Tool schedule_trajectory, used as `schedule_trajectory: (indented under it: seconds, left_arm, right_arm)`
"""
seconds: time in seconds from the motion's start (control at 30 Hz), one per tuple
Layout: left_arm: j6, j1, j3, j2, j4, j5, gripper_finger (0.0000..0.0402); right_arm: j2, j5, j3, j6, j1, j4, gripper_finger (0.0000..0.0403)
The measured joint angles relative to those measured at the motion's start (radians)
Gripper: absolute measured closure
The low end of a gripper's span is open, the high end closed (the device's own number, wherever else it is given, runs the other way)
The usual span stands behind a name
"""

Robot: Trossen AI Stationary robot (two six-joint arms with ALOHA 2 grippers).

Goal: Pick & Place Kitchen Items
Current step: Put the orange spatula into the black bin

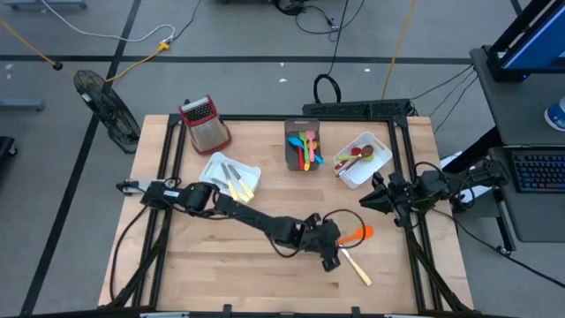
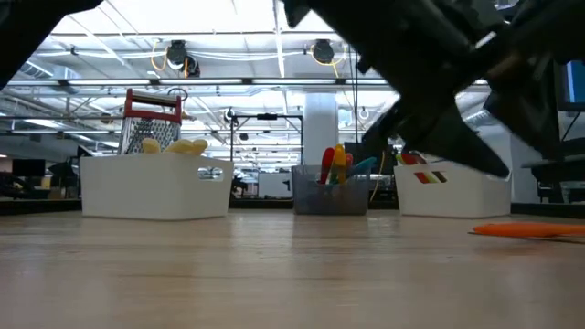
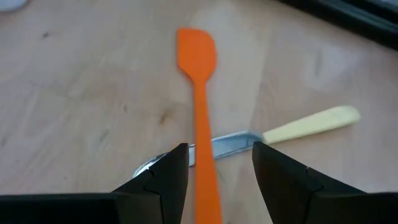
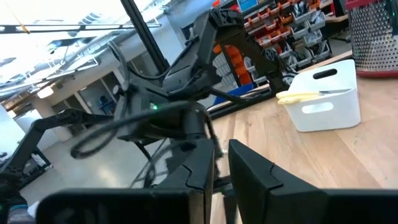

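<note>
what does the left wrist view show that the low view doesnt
Only the left wrist view shows the cream-handled knife lying on the table, its blade passing under the orange spatula, and the left tool open, one finger either side of the spatula's handle.

Only the low view shows the white bins, the grey bin of coloured utensils, and the red-topped grater.

Both show the orange spatula flat on the wood.
</note>
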Motion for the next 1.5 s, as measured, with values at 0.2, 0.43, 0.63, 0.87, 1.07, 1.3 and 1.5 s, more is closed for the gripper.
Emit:
schedule_trajectory:
  seconds: [0.2,0.43,0.63,0.87,1.07,1.3,1.5]
  left_arm:
    - [0.015,-0.008,-0.013,0.001,-0.002,0.025,0.0220]
    - [0.046,-0.020,-0.012,0.014,-0.002,0.026,0.0220]
    - [0.047,-0.020,-0.013,0.048,0.001,0.071,0.0220]
    - [0.028,-0.020,-0.012,0.056,-0.014,0.065,0.0220]
    - [0.045,-0.016,-0.013,0.059,-0.032,0.047,0.0220]
    - [0.045,-0.016,-0.012,0.070,-0.035,0.039,0.0220]
    - [0.053,-0.018,-0.010,0.083,-0.034,0.014,0.0220]
  right_arm:
    - [0.000,0.000,0.000,-0.008,0.000,-0.011,0.0360]
    - [0.000,0.003,0.000,-0.027,0.000,-0.043,0.0360]
    - [0.000,0.003,0.000,-0.024,0.000,-0.052,0.0360]
    - [0.000,0.004,0.000,-0.019,0.000,-0.054,0.0360]
    - [0.000,0.004,0.000,-0.012,0.000,-0.052,0.0360]
    - [0.000,0.004,0.000,0.003,0.000,-0.052,0.0360]
    - [0.000,0.004,0.000,0.003,0.000,-0.052,0.0360]
